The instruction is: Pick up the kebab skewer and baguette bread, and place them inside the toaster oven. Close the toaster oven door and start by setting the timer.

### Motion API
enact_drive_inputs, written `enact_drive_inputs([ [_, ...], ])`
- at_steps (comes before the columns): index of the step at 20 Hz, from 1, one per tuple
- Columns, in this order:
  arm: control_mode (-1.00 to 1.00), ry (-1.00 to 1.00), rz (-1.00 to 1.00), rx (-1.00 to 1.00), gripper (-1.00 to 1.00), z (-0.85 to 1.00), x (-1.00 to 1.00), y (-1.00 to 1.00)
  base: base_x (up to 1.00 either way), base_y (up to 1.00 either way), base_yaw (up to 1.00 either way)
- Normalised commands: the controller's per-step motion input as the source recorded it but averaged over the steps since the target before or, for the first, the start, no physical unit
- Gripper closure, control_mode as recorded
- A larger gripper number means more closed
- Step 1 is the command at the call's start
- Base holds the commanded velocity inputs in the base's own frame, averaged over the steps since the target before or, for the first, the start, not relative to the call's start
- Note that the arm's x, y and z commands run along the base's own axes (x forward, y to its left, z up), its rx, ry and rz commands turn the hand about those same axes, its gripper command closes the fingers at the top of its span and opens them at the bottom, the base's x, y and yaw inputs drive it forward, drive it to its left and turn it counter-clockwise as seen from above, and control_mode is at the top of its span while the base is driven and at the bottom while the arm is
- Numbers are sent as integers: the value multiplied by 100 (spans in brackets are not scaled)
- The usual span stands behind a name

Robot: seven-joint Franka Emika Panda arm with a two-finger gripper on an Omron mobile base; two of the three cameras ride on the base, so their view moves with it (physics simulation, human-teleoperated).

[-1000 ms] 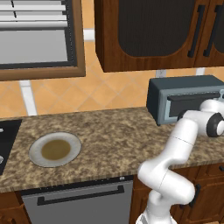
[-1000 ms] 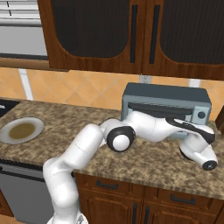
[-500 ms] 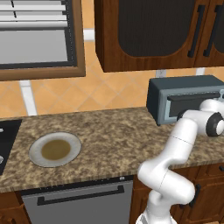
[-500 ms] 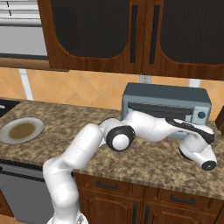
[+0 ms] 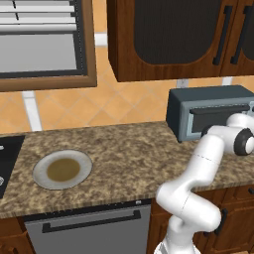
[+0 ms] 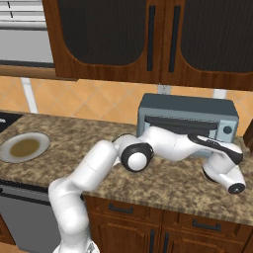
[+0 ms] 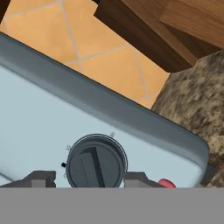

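Up close in the hand view, the tool (image 7: 89, 179) straddles one round knob (image 7: 95, 161), fingers pinching its sides. The base views show one oven (image 6: 186, 123) on the counter (image 5: 124, 158), door (image 6: 181, 126) closed, and one plate (image 5: 62, 169).

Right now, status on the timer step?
End effector at the toaster oven timer knob, fingers straddling it. Toaster oven door shut. Nothing in the way.

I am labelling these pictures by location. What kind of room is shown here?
A home kitchen, rendered rather than real. The signs: a speckled stone counter with a plate on it, dark wooden cabinets above, and a toaster oven against the tiled wall.
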Motion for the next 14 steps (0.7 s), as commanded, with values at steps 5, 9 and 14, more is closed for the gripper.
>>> enact_drive_inputs([
  [5,-100,4,0,47,100,73,77,0,0,0,0],
  [9,-100,0,0,47,100,51,74,0,0,0,0],
  [14,-100,0,-1,49,100,57,77,0,0,0,0],
])
